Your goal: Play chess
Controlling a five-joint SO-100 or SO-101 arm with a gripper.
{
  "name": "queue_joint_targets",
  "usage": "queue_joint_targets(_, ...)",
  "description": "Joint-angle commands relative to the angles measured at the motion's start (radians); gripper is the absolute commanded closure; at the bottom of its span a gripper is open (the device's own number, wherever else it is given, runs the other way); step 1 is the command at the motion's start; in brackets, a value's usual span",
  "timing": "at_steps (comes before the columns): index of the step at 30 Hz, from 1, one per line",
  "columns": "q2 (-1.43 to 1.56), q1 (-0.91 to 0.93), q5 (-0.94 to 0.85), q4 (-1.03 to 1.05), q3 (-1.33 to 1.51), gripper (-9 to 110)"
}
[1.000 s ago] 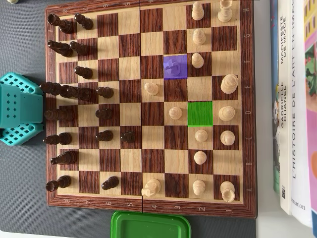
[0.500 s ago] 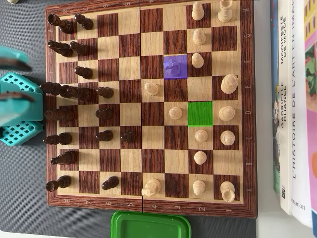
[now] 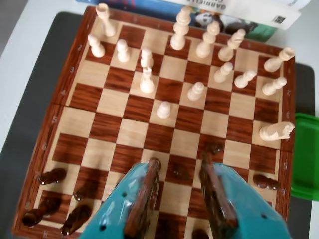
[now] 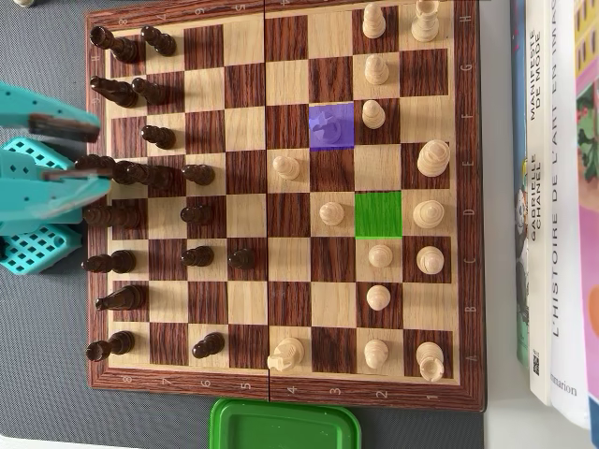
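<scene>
A wooden chessboard (image 4: 281, 379) lies on a dark mat, also in the wrist view (image 3: 119, 132). Dark pieces (image 4: 131, 89) stand along its left side in the overhead view, light pieces (image 4: 430, 213) on the right. One square is tinted purple (image 4: 331, 124) and one green (image 4: 378, 214). My teal gripper (image 4: 98, 152) hovers open over the dark pieces at the left edge. In the wrist view the gripper (image 3: 180, 163) is open, its brown fingers (image 3: 149, 189) either side of a blurred dark pawn (image 3: 179, 172). The most advanced light pawn (image 3: 163, 109) stands mid-board.
A green plastic lid (image 4: 284, 426) lies just below the board, at the right edge in the wrist view (image 3: 305, 154). Books (image 4: 552, 187) lie along the board's right side. A teal gridded part (image 4: 33, 245) sits left of the board. A light knight (image 3: 276, 131) stands near the bottom edge.
</scene>
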Motion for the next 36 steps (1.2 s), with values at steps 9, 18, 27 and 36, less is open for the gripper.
queue_joint_targets(9,-0.480,-0.035,0.003,0.015,-0.218,88)
queue_joint_targets(18,-0.845,-0.118,0.005,0.015,-0.477,88)
queue_joint_targets(27,-1.140,-0.140,-0.006,0.017,-0.681,88)
queue_joint_targets(36,-1.269,-0.118,-0.008,0.017,-0.767,88)
